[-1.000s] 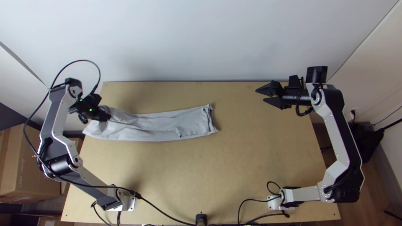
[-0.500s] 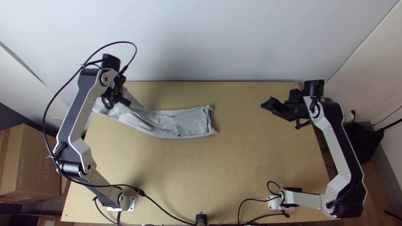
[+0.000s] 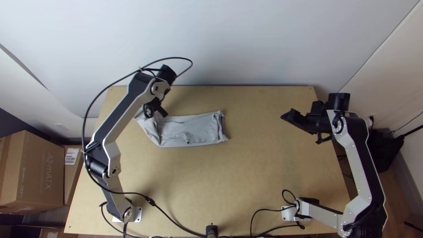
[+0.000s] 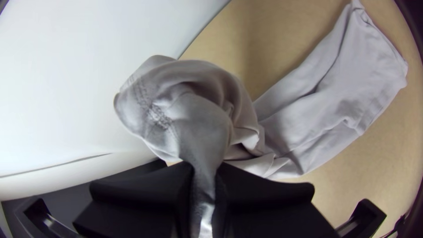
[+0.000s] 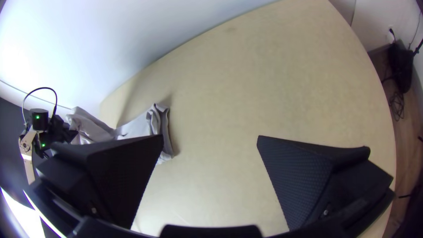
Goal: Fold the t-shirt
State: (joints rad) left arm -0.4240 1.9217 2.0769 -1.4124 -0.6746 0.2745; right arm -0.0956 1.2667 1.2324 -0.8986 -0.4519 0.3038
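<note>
One end of the grey t-shirt (image 3: pixel 189 130) is pinched in your left end effector (image 3: pixel 156 109). Your right end effector (image 3: pixel 286 117) gapes wide, empty.

Two robot arms are mine: one left arm (image 3: pixel 118 124) and one right arm (image 3: pixel 358 154). They carry two end effectors, one apiece: my left end effector (image 3: pixel 158 110) and my right end effector (image 3: pixel 284 116). Each has two wide black fingers (image 5: pixel 299 176), making four in all. There is one tabletop (image 3: pixel 198 185), one grey t-shirt (image 3: pixel 191 130), and two mounting plates, the left plate (image 3: pixel 138 214) and the right plate (image 3: pixel 287 214). Beyond the tabletop I count at least two cardboard boxes (image 3: pixel 42 172), with one white label (image 3: pixel 71 156) on the narrower box.
</note>
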